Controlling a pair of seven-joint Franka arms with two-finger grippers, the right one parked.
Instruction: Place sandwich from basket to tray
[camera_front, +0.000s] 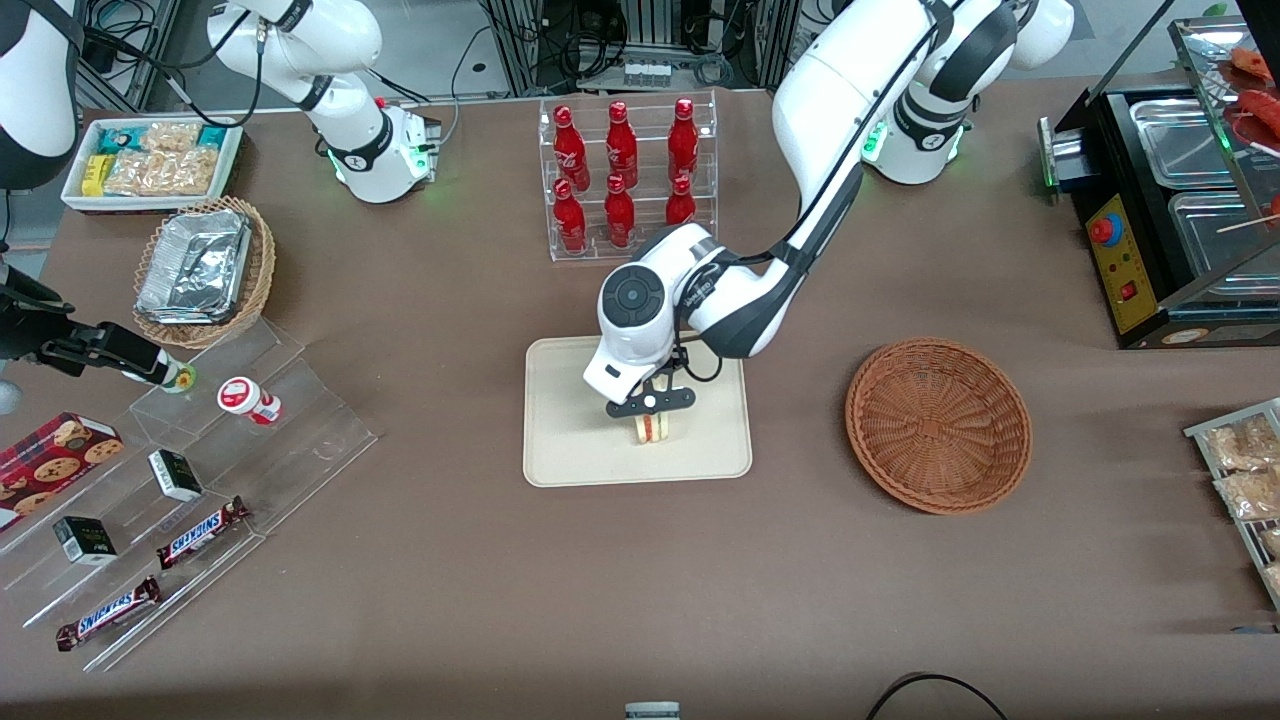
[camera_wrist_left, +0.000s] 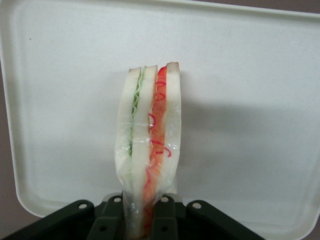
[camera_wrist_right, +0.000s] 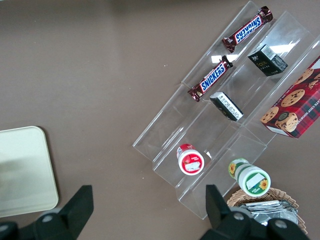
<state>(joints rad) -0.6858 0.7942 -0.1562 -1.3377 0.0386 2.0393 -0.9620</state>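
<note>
Snickers bars (camera_front: 108, 612) on the clear stepped stand lie closest to the front camera, near the bench's front edge toward the parked arm's end, well apart from the work. At the middle of the bench, the claw (camera_front: 650, 412) hangs over the tray (camera_front: 560, 440), gripping the sandwich (camera_front: 651, 428) at its narrow end, with the 2 fingers pressed against the bread faces. The sandwich stands on edge, cut face showing its red and green filling, over the half of the tray nearer the front edge. Whether its lower edge touches the tray floor yet cannot be told. The basket (camera_front: 938, 424) sits empty toward the working arm's end, so the carry looks complete and the release is the step in hand.

To do it well, lower until the wedge rests on the tray floor, then part the fingers slowly and lift straight up. A wedge standing this tall may topple as the grip lets go; a gentle release keeps it inside the rim.
</note>
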